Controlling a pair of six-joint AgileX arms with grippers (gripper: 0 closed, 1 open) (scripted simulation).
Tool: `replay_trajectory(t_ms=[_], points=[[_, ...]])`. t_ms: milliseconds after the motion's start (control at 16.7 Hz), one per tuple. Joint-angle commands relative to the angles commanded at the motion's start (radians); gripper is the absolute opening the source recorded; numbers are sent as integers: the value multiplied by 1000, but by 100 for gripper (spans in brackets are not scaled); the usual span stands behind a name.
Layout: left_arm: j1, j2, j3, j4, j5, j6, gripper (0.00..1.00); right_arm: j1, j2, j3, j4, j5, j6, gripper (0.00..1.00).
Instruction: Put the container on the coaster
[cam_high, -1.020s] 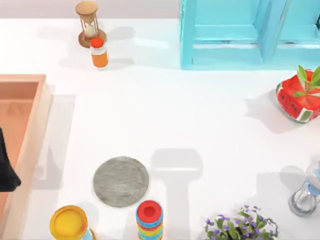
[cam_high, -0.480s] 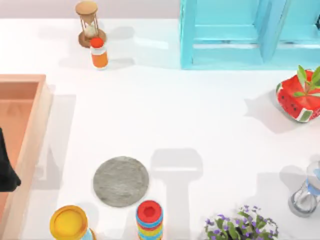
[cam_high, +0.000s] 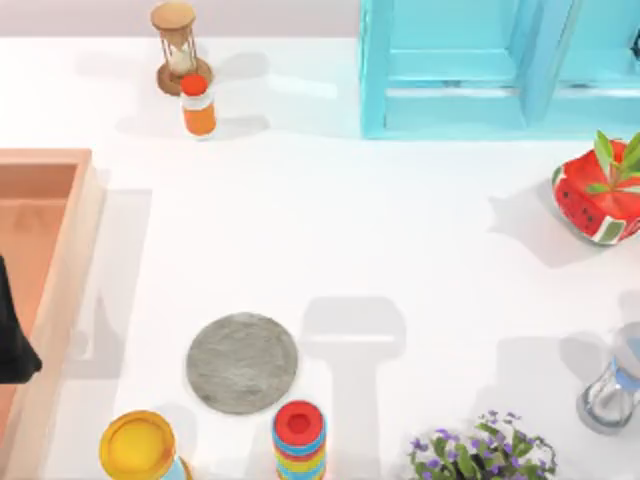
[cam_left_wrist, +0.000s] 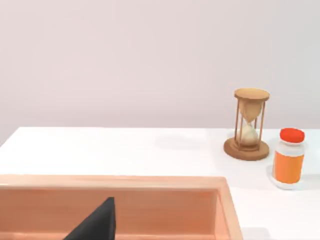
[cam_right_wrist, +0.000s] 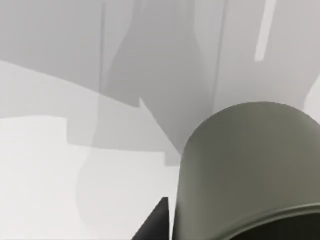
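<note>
The coaster (cam_high: 242, 362) lies flat near the front edge, left of centre, with bare white table (cam_high: 400, 250) open to its right and far side. The container (cam_right_wrist: 245, 170) sits close against the right gripper (cam_right_wrist: 160, 220); grip state: cannot tell

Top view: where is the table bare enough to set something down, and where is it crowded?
The wide middle is bare, between the orange bottle, the blue cabinet, the watermelon planter and the coaster. The near edge is crowded: yellow-topped cylinder, ring stack, flowers.
</note>
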Motion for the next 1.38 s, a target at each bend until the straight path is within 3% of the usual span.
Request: replay_trajectory(t_ms=[180, 420, 1140, 1380], points=[[0, 0, 0, 0, 0, 0, 100, 34, 11, 144, -62, 12, 150, 0], [0, 0, 0, 0, 0, 0, 100, 179, 88, 420, -177, 13, 492, 0], [0, 0, 0, 0, 0, 0, 100, 832, 622, 1330, -530, -30, 1951, 0], [0, 0, 0, 0, 0, 0, 100, 988, 810, 1524, -613, -39, 2337, 0]])
